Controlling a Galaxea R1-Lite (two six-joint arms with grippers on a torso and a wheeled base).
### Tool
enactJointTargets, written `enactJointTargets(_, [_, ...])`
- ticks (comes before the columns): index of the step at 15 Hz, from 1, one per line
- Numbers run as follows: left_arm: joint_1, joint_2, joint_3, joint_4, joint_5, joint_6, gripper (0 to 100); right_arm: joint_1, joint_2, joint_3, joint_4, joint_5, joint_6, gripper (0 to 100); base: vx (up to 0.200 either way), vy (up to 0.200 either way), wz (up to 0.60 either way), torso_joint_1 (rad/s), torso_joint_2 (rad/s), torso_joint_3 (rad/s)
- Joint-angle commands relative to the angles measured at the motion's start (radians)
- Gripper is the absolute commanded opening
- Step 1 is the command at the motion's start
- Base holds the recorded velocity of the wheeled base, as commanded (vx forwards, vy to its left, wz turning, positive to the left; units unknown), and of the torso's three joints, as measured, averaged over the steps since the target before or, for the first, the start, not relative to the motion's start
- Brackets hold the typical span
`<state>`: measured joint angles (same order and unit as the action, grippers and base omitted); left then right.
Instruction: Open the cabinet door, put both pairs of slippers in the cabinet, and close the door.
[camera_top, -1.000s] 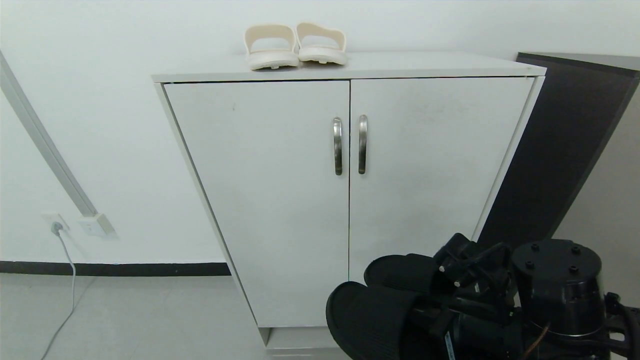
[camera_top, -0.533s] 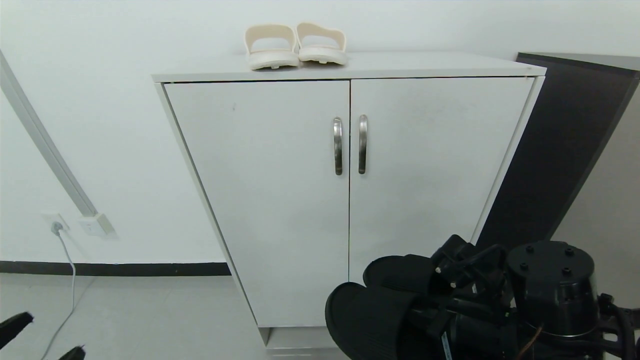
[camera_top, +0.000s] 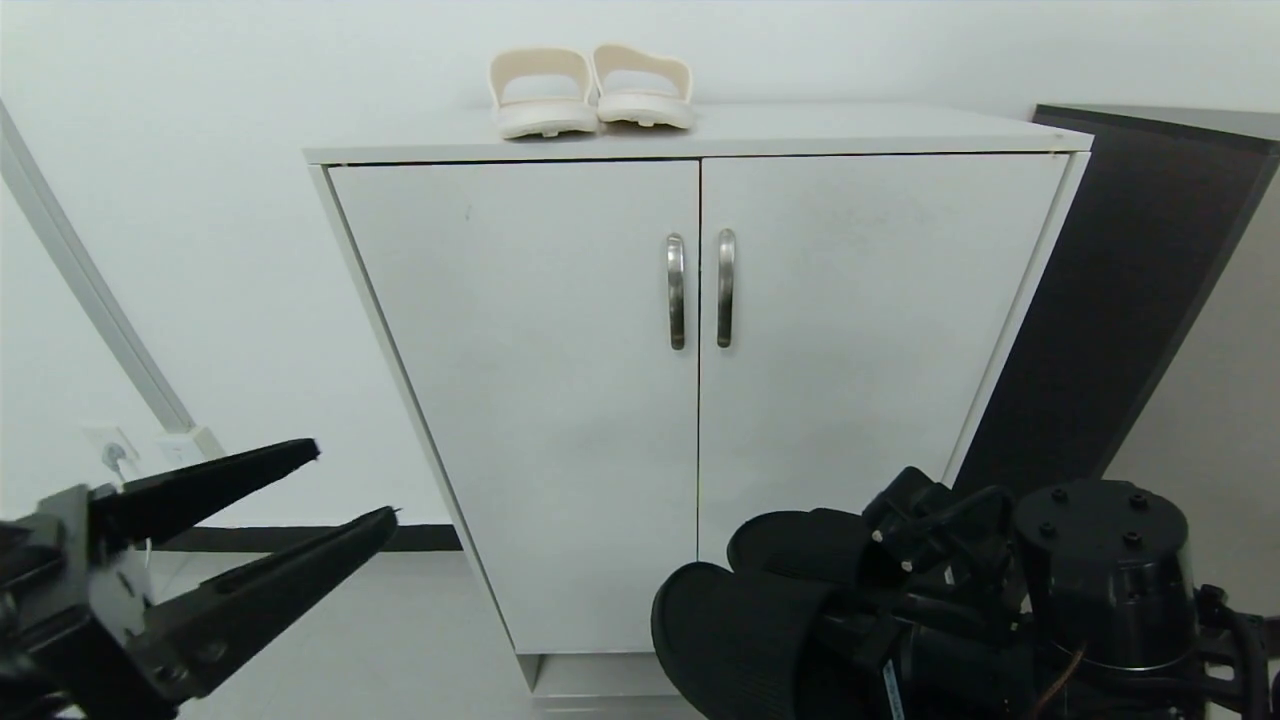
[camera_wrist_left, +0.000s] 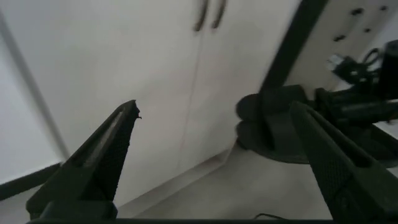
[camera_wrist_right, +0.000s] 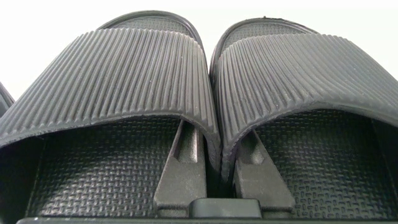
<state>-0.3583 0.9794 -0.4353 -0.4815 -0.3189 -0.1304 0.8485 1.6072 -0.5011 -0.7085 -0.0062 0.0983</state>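
Head view first: we have the cabinet (camera_top: 520, 400) straight ahead against the far wall, both doors shut, left handle (camera_top: 676, 292) and right handle (camera_top: 725, 288) side by side at the middle seam. Cream slippers (camera_top: 590, 90) sit as a pair on the cabinet top, a bit left of centre, close to the wall. Black slippers (camera_top: 760, 620) hang low at near right, in front of the bottom of the right door and apart from it; the frame edge cuts off their lower part. We see little of the right gripper (camera_wrist_right: 214, 155) here, as it sits behind the slippers and the arm housing. Right wrist view settles it: one of its fingers (camera_wrist_right: 180, 174) goes inside each black slipper, and the two inner side walls are pinched between them, tips lost under the ribbed straps. Left gripper (camera_top: 352, 483) is at near left, spread wide with nothing in it, well clear of the cabinet, base cut off. A wall socket (camera_top: 112, 447) is partly hidden behind it. A dark panel (camera_top: 1100, 300) stands just beside the cabinet's right side
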Motion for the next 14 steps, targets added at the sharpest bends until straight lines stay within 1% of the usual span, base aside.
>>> enactJointTargets(1, [-0.103,0.202,-0.141,-0.006,0.001,-0.017,100,0.0,0.003,-0.001,0.0,0.0,0.0,0,0.0,0.0,0.0,0.0,0.0,0.0])
enactJointTargets(2, [-0.117,0.246,-0.184,-0.008,0.001,-0.029,100,0.0,0.003,-0.001,-0.002,0.0,0.0,0,0.0,0.0,0.0,0.0,0.0,0.0])
enactJointTargets(3, [-0.14,0.328,-0.272,-0.008,0.0,-0.054,100,-0.002,0.003,-0.005,-0.002,0.0,0.0,0,0.0,0.0,0.0,0.0,0.0,0.0])
enactJointTargets(4, [-0.16,0.39,-0.338,-0.008,0.0,-0.063,100,-0.005,0.003,-0.005,0.0,0.0,0.0,0,0.0,0.0,0.0,0.0,0.0,0.0])
enactJointTargets(8, [-0.231,0.601,-0.603,-0.011,-0.003,-0.066,100,-0.011,0.008,-0.001,0.0,0.0,0.0,0,0.0,0.0,0.0,0.0,0.0,0.0])
enactJointTargets(9, [-0.249,0.636,-0.649,-0.009,-0.003,-0.067,100,-0.012,0.008,0.001,0.0,0.002,-0.002,0,0.0,0.0,0.0,0.0,0.0,0.0])
enactJointTargets(10, [-0.269,0.656,-0.68,-0.008,-0.003,-0.08,100,-0.012,0.008,0.001,0.0,0.002,0.0,0,0.0,0.0,0.0,0.0,0.0,0.0])
enactJointTargets(11, [-0.291,0.671,-0.707,-0.006,-0.009,-0.1,100,-0.012,0.008,0.001,0.0,0.002,0.0,0,0.0,0.0,0.0,0.0,0.0,0.0])
enactJointTargets(13, [-0.304,0.699,-0.763,-0.005,-0.009,-0.112,100,-0.012,0.013,0.003,0.0,0.002,-0.002,0,0.0,0.0,0.0,0.0,0.0,0.0])
enactJointTargets(14, [-0.324,0.703,-0.789,0.003,-0.017,-0.129,100,-0.012,0.013,0.004,0.0,0.002,-0.002,0,0.0,0.0,0.0,0.0,0.0,0.0])
